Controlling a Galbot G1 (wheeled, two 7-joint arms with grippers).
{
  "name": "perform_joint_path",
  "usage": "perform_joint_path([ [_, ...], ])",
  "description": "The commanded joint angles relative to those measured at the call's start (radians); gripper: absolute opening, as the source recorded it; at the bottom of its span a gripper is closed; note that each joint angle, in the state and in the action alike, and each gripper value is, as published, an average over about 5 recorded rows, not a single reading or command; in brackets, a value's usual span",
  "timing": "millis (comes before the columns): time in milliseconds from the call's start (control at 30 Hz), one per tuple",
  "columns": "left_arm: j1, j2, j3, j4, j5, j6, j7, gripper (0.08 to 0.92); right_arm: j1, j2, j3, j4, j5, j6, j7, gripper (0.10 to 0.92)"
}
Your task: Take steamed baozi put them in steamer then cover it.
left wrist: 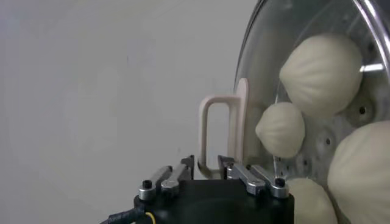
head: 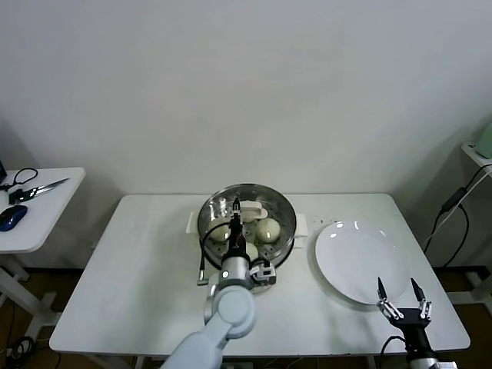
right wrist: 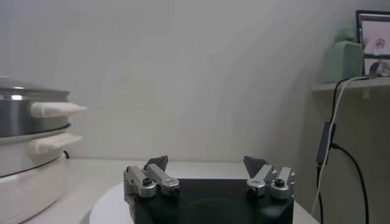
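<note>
The steamer (head: 286,233) stands at the table's middle back on its white base. The clear glass cover (head: 265,201) lies on it, with several cream-white baozi (head: 267,229) showing through the glass. My left gripper (head: 236,207) is over the pot's middle, its jaws closed narrowly on the cover's cream handle (left wrist: 206,122). In the left wrist view the gripper (left wrist: 206,163) straddles the handle's bar, and baozi (left wrist: 320,73) show behind the glass. My right gripper (head: 399,290) is open and empty at the table's front right, also seen in the right wrist view (right wrist: 206,163).
A flat white plate (head: 357,261) lies right of the steamer, just ahead of my right gripper. The steamer's side (right wrist: 24,115) shows in the right wrist view. A small side table (head: 38,223) at the left holds scissors and a mouse. Cables hang at the far right.
</note>
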Motion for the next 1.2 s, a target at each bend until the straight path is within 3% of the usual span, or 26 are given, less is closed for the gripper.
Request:
perform_joint_path([
  [33, 0.004, 0.023, 0.004, -0.056, -0.039, -0.002, 0.032, 0.377, 0.002, 0.0, -0.006, -0.001, -0.015, -0.011, -0.003, 0.823],
  [233, 0.003, 0.072, 0.039, -0.216, -0.152, 0.033, 0.067, 0.55, 0.0, -0.006, -0.022, 0.011, 0.024, -0.052, 0.031, 0.823],
  [533, 0.128, 0.139, 0.009, -0.416, -0.397, -0.01, -0.015, 0.792, 0.015, 0.008, -0.039, 0.035, 0.017, -0.051, 0.052, 0.823],
  [667, 0.227, 0.159, -0.05, -0.446, -0.554, -0.121, -0.098, 0.82, 0.03, 0.025, -0.038, 0.051, 0.01, -0.035, 0.05, 0.823],
  [800, 0.316, 0.153, -0.22, -0.455, -0.807, -0.287, -0.215, 0.822, 0.043, 0.029, -0.044, 0.051, -0.011, -0.021, 0.051, 0.823],
  [867, 0.353, 0.155, -0.368, -0.466, -1.028, -0.356, -0.268, 0.823, 0.049, 0.03, -0.05, 0.051, -0.016, -0.019, 0.048, 0.823],
  [1067, 0.479, 0.177, -0.849, -0.418, -1.644, -0.572, -0.267, 0.823, 0.065, 0.031, -0.067, 0.039, -0.014, -0.024, 0.04, 0.823],
  [1200, 0.573, 0.204, -0.975, -0.294, -1.843, -0.756, -0.243, 0.823, 0.072, 0.035, -0.074, 0.023, -0.01, -0.026, 0.039, 0.823],
])
